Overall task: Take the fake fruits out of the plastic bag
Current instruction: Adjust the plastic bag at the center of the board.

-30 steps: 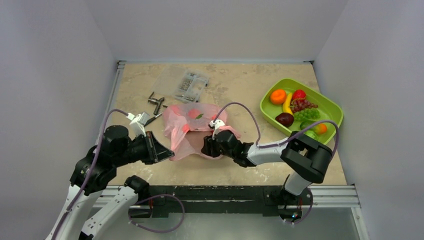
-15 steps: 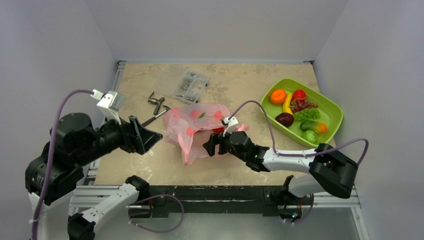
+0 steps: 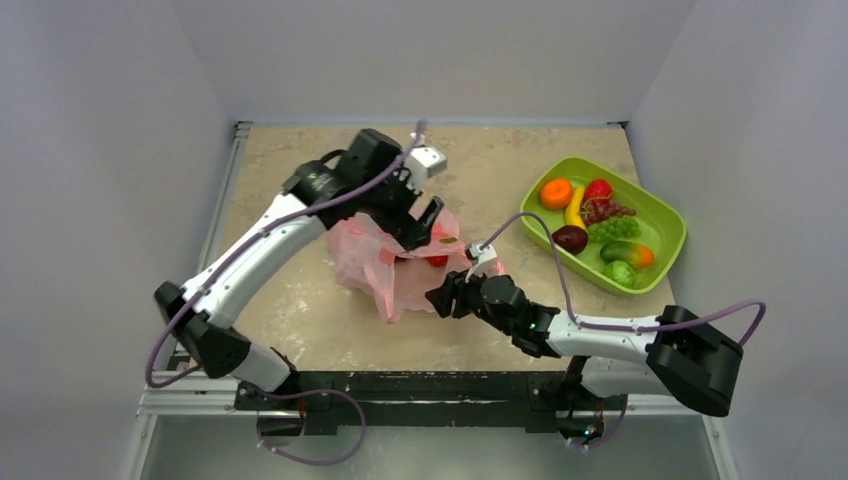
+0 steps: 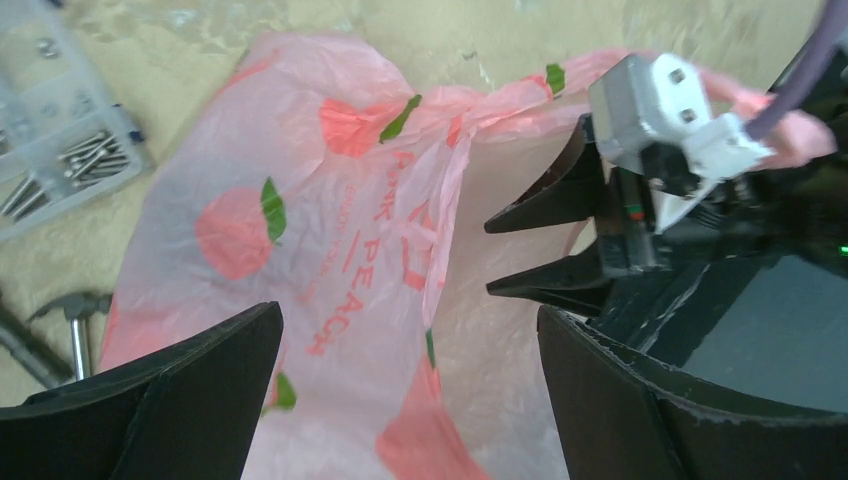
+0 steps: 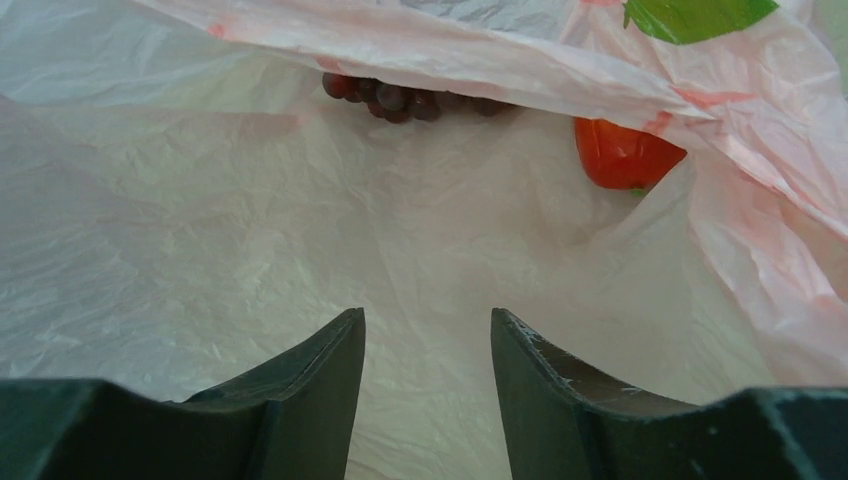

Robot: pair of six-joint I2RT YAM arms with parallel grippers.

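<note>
Bag status: plastic bag [image 3: 375,262] lies crumpled on the table [image 3: 320,335], its mouth toward the right gripper [image 3: 443,298]. I see that claw's fingers parted with nothing between them, film just ahead. Inside, under the upper fold: dark grape bunch [image 5: 410,100] and red fruit [image 5: 622,152]. Left gripper [image 3: 425,225] hangs over the bag, spread wide, holding nothing. Other fake fruits [image 3: 604,211] sit in the green tray [image 3: 668,222], close together.

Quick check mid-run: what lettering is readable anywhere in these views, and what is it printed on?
"PEACH": red capitals printed on the pink plastic bag, seen in the left wrist view.
Red word just above it on the same film: creased, not readable for sure.
Fine line of print running beside those words: too small to read.
No other readable text in any view.
</note>
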